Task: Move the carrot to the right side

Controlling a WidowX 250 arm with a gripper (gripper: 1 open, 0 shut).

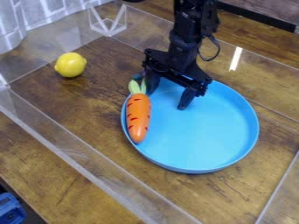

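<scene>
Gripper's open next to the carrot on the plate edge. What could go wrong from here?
1. The carrot lies on the left rim of the blue plate; a descending finger might roll it off onto the table.
2. The open gripper sits right of the carrot's leafy end, so closing there could miss it.
3. One finger is inside the plate and may snag the rim.

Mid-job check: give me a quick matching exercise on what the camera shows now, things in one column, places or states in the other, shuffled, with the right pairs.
Things
1. small orange toy carrot with a green top
2. round yellow lemon
3. shallow round blue plate
4. black robot gripper

Places or states
A. alone on the wooden table, far left
B. open, pointing down over the plate's upper left edge
C. lying along the plate's left rim
D. middle of the table, mostly bare inside

Pairs: 1-C, 2-A, 3-D, 4-B
</scene>
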